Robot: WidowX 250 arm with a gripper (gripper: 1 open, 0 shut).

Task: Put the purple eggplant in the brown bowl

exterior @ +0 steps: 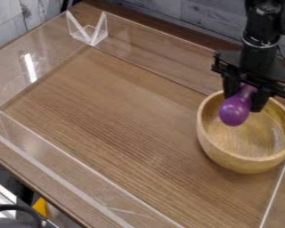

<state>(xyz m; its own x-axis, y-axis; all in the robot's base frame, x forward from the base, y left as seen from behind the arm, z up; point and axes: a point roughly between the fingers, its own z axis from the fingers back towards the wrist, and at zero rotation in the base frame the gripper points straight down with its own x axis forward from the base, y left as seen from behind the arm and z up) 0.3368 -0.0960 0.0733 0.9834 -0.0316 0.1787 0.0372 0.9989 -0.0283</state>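
purple eggplant (235, 109) hangs clamped between the black fingers of the end effector (244, 96), which points straight down from the dark arm at upper right. it is held above the near-left inner part of the brown bowl (223, 147), not resting on the bottom. the bowl stands at the right side of the wood-grain counter (121, 116), inside clear acrylic walls (85, 28).

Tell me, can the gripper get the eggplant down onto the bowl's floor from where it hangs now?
Probably yes. The gripper holds the eggplant above the bowl, near its back-left rim, and nothing lies inside the bowl beneath it.
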